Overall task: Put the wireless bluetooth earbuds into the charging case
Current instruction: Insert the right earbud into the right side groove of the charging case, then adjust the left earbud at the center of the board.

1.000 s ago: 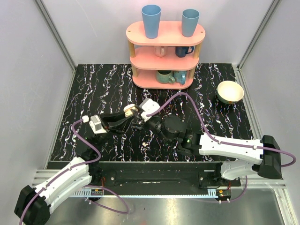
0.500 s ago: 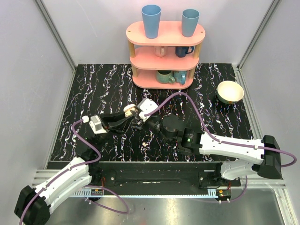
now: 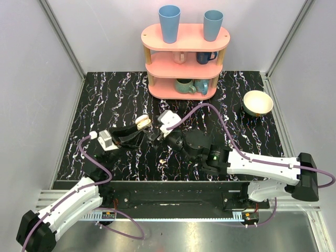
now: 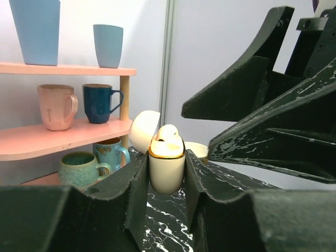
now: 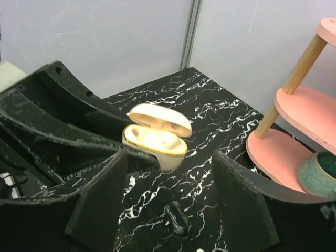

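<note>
The charging case (image 4: pixel 167 169) is cream-white with a gold rim. Its lid (image 4: pixel 144 130) is tipped open, and it stands upright between the fingers of my left gripper (image 4: pixel 167 176), which is shut on it. A white earbud (image 4: pixel 168 134) sits in the top of the case. In the right wrist view the case (image 5: pixel 167 156) shows white earbuds (image 5: pixel 157 138) lying inside it under the lid. My right gripper (image 5: pixel 168 181) is open and empty, just in front of the case and apart from it. In the top view the case (image 3: pixel 142 122) is held left of centre, with my right gripper (image 3: pixel 157 135) beside it.
A pink three-tier shelf (image 3: pixel 185 39) with blue cups and mugs stands at the back centre. A cream bowl (image 3: pixel 258 102) sits at the back right. A small dark oval thing (image 5: pixel 176 218) lies on the black marbled table (image 3: pixel 105 100) under my right gripper.
My left gripper has shifted the case slightly left and back. My right gripper has drawn a little away from the case, and its arm has moved to the right.
</note>
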Controlling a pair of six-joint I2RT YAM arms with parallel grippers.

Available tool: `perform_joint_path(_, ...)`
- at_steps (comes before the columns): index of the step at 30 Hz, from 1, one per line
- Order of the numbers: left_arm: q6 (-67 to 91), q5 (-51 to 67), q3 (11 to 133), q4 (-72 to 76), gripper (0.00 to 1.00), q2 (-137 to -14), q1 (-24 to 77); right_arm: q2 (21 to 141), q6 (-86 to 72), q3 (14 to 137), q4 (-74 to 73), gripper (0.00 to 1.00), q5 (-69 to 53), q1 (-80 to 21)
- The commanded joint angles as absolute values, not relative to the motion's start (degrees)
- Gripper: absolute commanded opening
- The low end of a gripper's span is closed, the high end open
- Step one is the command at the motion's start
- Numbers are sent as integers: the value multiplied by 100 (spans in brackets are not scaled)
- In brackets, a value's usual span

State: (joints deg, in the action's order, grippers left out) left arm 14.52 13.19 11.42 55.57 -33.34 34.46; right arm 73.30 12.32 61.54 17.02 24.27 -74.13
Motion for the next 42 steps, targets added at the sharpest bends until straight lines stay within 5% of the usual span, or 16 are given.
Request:
perform_joint_path(1, 1222, 1064, 1143, 5854, 0, -3217, 3437, 6760, 1090, 5986, 1941, 74, 2469, -7471)
perform_joint_path(11, 985, 967, 1142, 5556, 0, -3006, 3437, 6073, 844, 5503, 2065, 81, 3312, -7462)
perform_joint_path(16, 643, 827, 1283, 4906, 0, -2533, 3437, 6100, -564, 5432, 715, 77, 3868, -6841)
perform_joint_path(23, 404, 159, 1380, 4043, 0, -1723, 3445, 6247, -2276, 5141, -869, 61, 1647, -5574)
perform_joint_path(30, 404, 158, 1388, 3955, 0, -1608, 3437, 7750, -986, 5589, -1449, 62, -1182, -5493)
perform_joint_path(42, 422, 70, 1362, 3823, 0, -1415, 3437, 9430, 746, 6424, -1679, 66, -1424, -5836)
